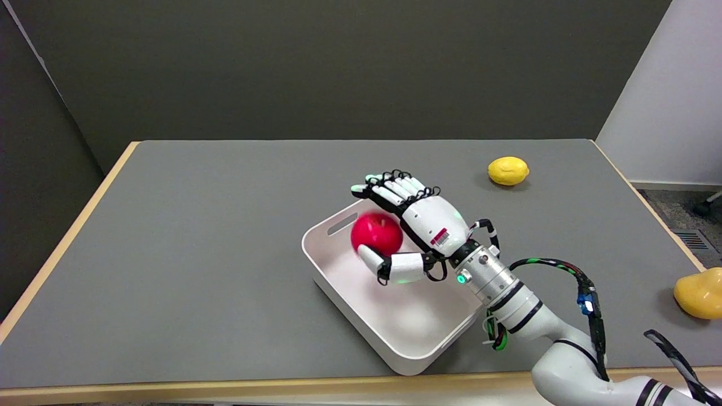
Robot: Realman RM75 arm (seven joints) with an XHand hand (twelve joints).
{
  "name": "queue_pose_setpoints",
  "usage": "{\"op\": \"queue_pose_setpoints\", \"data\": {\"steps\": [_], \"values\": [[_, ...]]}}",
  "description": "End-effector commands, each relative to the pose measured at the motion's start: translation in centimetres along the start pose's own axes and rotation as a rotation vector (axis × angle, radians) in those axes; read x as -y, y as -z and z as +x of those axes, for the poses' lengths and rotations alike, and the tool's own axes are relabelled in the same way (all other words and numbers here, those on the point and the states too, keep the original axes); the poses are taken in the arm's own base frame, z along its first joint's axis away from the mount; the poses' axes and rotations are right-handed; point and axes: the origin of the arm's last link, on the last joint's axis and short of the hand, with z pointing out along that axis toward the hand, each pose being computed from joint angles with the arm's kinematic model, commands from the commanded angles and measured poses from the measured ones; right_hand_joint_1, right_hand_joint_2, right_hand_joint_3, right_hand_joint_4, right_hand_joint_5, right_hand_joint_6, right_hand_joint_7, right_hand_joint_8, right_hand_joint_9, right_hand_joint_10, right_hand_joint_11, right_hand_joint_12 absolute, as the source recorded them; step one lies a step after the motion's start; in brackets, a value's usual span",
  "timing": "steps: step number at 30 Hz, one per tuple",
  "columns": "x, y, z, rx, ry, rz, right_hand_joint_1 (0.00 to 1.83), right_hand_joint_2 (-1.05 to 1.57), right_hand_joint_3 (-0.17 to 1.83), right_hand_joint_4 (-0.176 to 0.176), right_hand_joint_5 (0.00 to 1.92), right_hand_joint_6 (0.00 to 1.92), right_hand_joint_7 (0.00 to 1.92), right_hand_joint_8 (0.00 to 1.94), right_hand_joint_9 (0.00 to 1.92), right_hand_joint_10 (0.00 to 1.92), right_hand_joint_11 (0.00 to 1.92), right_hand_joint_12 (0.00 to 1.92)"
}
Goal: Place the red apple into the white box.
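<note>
The red apple [376, 232] is over the far left part of the white box [361, 316], inside its rim, and its outline is slightly blurred. My right hand [417, 231] is right beside it on the right, above the box. The fingers [389, 190] stretch out straight over the apple's top with a small gap to it. The thumb [389, 266] lies just under the apple's lower edge. No finger curls round the apple. Whether the apple touches the box floor cannot be told.
A yellow lemon [508, 170] lies at the far right of the grey table [197, 237]. Another yellow fruit [701, 293] sits at the right edge, close to my forearm's cables. The box stands near the table's front edge.
</note>
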Motion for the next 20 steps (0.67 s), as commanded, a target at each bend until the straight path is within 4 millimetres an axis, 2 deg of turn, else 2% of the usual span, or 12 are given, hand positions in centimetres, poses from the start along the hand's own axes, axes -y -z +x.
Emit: {"op": "queue_pose_setpoints", "data": {"steps": [1, 5, 7, 8, 12, 16, 18, 20], "values": [[1.2, 0.0, -0.2, 0.014, -0.096, -0.002, 0.24, 0.58, 0.93, 0.096, 0.13, 0.43, 0.02, 0.13, 0.00, 0.35, 0.00, 1.06], [1.8, -0.1, 1.2, -0.038, -0.067, 0.033, 0.24, 0.59, 0.94, 0.094, 0.12, 0.44, 0.00, 0.14, 0.00, 0.30, 0.00, 1.02], [1.3, 0.0, 2.6, -0.090, 0.004, 0.043, 0.25, 0.59, 0.94, 0.094, 0.12, 0.44, 0.00, 0.13, 0.00, 0.28, 0.00, 1.01], [1.9, 0.0, 3.4, -0.126, -0.003, 0.056, 0.25, 0.58, 0.94, 0.094, 0.12, 0.44, 0.00, 0.13, 0.00, 0.28, 0.00, 1.00], [1.7, 0.4, 7.0, -0.225, 0.131, 0.070, 0.24, 0.57, 0.92, 0.090, 0.13, 0.45, 0.01, 0.13, 0.00, 0.29, 0.00, 1.00], [1.7, 1.0, 9.4, -0.267, 0.244, 0.070, 0.25, 0.56, 0.92, 0.084, 0.14, 0.45, 0.04, 0.15, 0.00, 0.30, 0.00, 1.01], [1.8, 1.1, 10.4, -0.291, 0.285, 0.069, 0.40, 0.57, 0.98, 0.077, 0.14, 0.49, 0.06, 0.20, 0.02, 0.30, 0.00, 0.95], [2.0, 1.3, 11.0, -0.309, 0.306, 0.071, 0.43, 0.58, 1.00, 0.075, 0.13, 0.50, 0.06, 0.21, 0.02, 0.30, 0.01, 0.94]]}}
